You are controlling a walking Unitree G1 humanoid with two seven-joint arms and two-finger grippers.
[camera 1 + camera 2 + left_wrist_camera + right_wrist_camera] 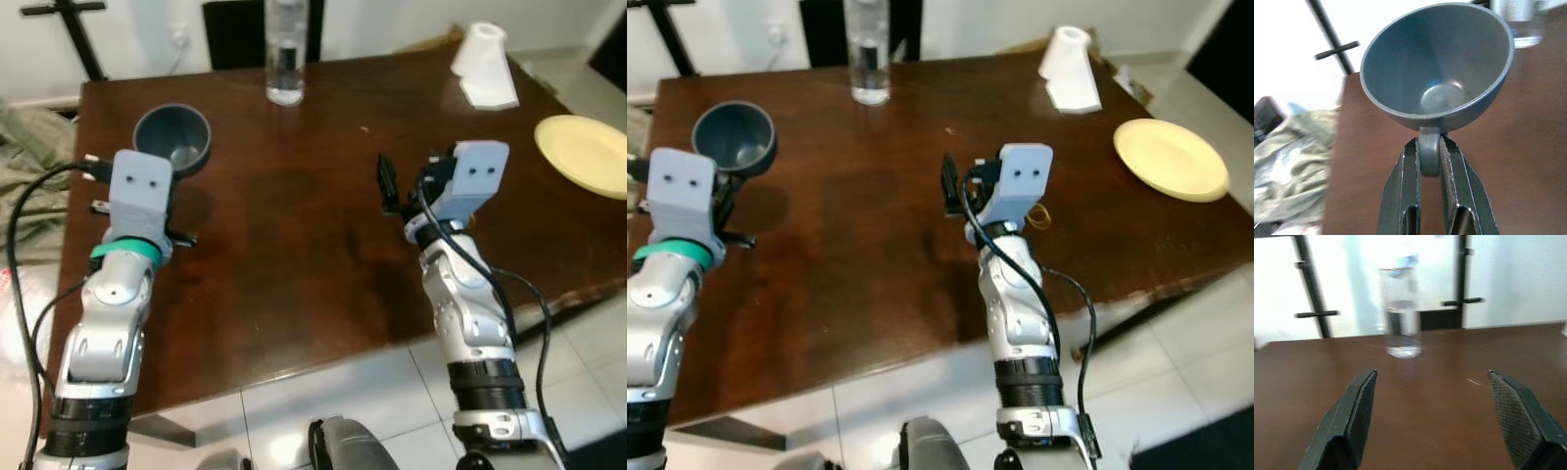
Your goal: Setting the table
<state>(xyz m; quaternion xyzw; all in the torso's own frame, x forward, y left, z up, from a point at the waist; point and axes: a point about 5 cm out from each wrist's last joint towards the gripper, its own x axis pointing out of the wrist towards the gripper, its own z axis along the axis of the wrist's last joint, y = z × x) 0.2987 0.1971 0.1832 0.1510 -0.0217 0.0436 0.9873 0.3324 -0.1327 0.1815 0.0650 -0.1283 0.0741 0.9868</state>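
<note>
Left wrist view gives us our left tool pinched on the handle of a gray cup, which it holds up above the brown desk. Our right tool hangs over the desk's middle with its fingers spread wide, gripping nothing. Beyond it, straight ahead, we see a clear water bottle standing upright. Off to its right lies a yellow plate, with a white paper roll farther back.
</note>
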